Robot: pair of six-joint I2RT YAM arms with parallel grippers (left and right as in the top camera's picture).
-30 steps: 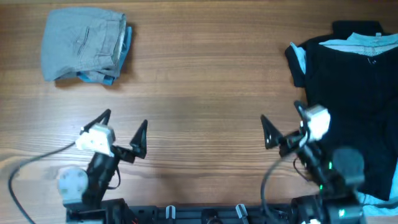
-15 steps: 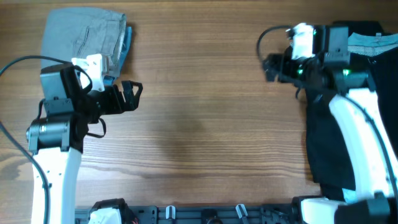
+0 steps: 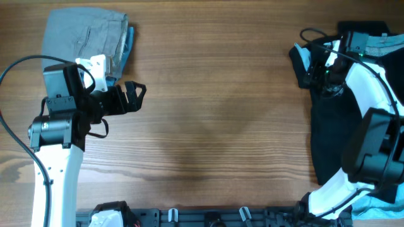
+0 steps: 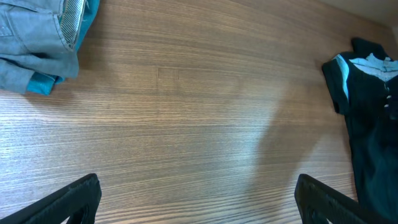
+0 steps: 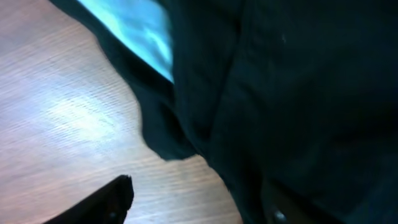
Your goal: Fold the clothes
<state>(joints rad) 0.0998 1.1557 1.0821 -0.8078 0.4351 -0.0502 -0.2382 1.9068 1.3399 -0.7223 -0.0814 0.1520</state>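
Both open, left hand [image 3: 135, 96] near grey shorts [image 3: 82, 34], right hand [image 3: 307, 67] over black shirt [image 3: 332, 140]

Right pincer [image 3: 308, 68] at black garment [image 3: 331, 139] edge

The brown wooden table [image 3: 208, 94] is a warm mid-brown, with fine darker grain lines running across it and a pale sheen in patches. The light-grey folded cloth trousers [image 3: 82, 38] are plain, and a bright turquoise-blue layer shows along their edge. The black crumpled cloth garment [image 3: 331, 139] is plain too, with pale sky-blue lining at its collar and on one sleeve. The white-and-black left arm [image 3: 53, 157] and the white-and-black right arm [image 3: 369, 85] have white links, black joints and black jaws.
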